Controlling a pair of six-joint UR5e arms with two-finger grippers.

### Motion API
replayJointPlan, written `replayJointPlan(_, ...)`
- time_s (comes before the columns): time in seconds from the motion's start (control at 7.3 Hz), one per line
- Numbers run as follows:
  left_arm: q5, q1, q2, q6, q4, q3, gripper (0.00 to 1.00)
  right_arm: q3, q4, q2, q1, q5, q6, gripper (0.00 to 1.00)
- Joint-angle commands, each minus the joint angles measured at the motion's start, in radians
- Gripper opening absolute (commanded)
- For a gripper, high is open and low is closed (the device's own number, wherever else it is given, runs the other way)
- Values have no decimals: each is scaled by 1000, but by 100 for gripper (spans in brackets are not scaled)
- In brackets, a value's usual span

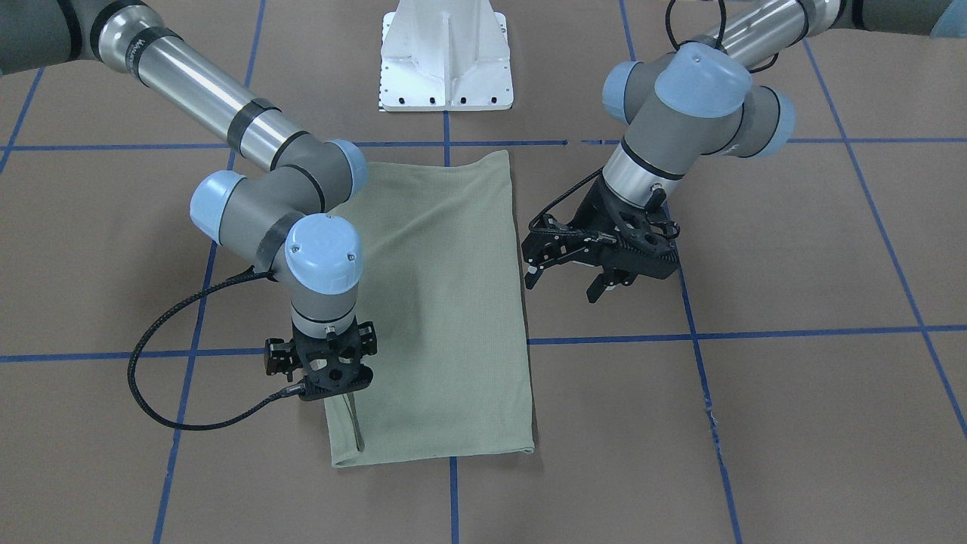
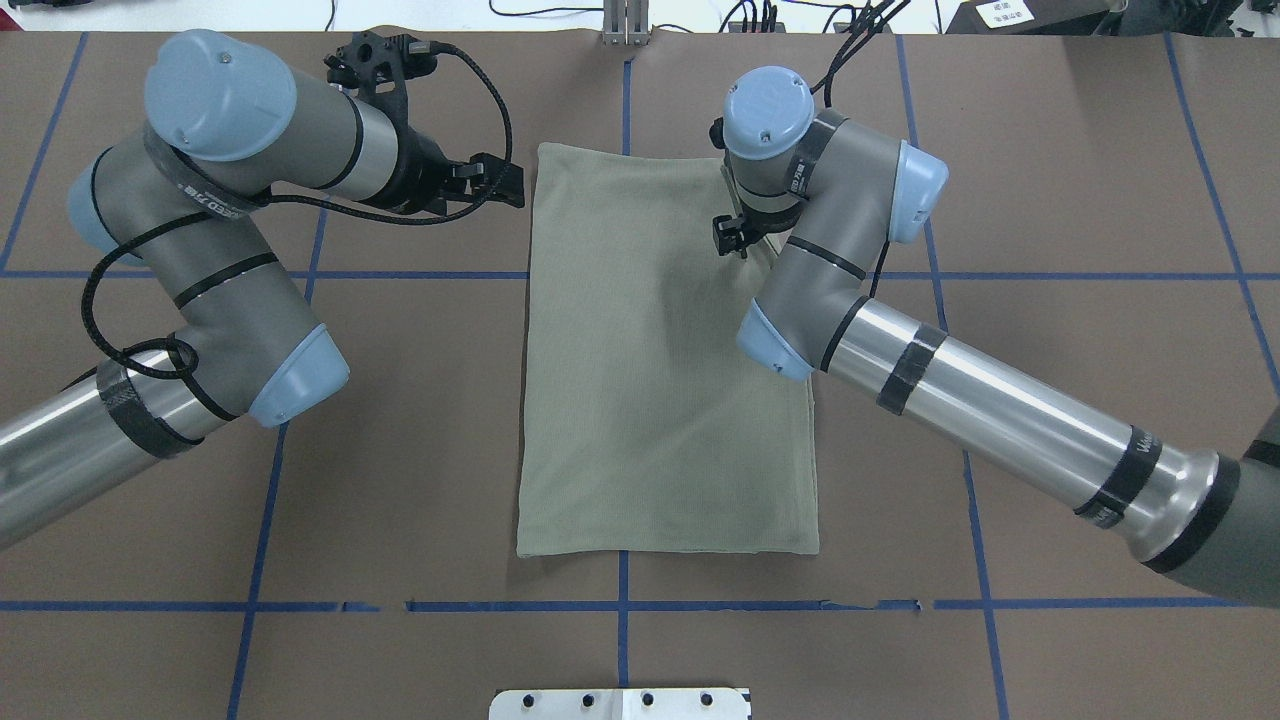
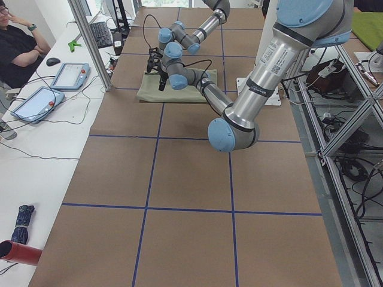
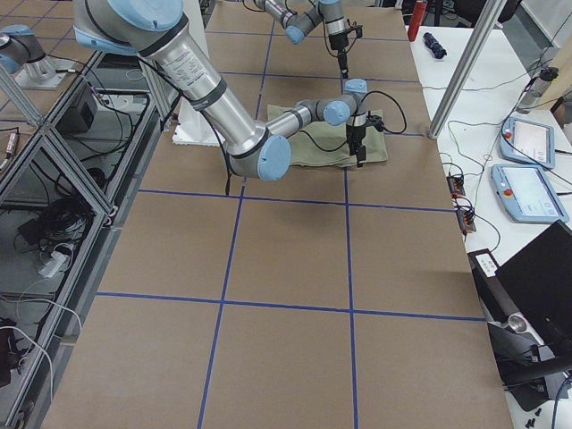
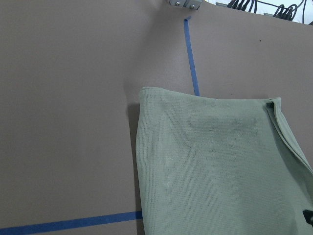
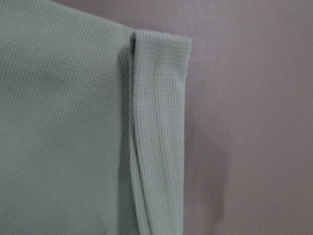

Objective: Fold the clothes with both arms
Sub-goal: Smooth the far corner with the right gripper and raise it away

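The clothes (image 1: 446, 302) are one sage-green knit shirt (image 2: 660, 380), lying flat as a tall folded rectangle in the middle of the brown table. My left gripper (image 1: 563, 285) hovers just off the shirt's long edge, tilted, open and holding nothing. In the left wrist view the shirt (image 5: 210, 166) fills the lower right. My right gripper (image 1: 332, 372) points straight down over the far corner on the other long side, where a ribbed folded strip (image 6: 161, 137) lies. Its fingertips are partly hidden under the wrist, but it is open.
The white pedestal base (image 1: 446, 60) stands at the robot's side of the table. Blue tape lines (image 2: 620, 606) grid the brown surface. A side bench holds tablets (image 3: 69, 75), and a seated person (image 3: 18, 48) is beside it.
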Motion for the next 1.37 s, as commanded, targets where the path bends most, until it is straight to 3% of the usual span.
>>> replayJointPlan(0.0, -4, -11, 1, 4, 1, -6, 100, -138, 77, 81, 13, 1, -6, 100)
replayJointPlan(1.23, -4, -10, 0, 2, 1, -3, 100, -141, 80, 26, 105, 10, -126, 100)
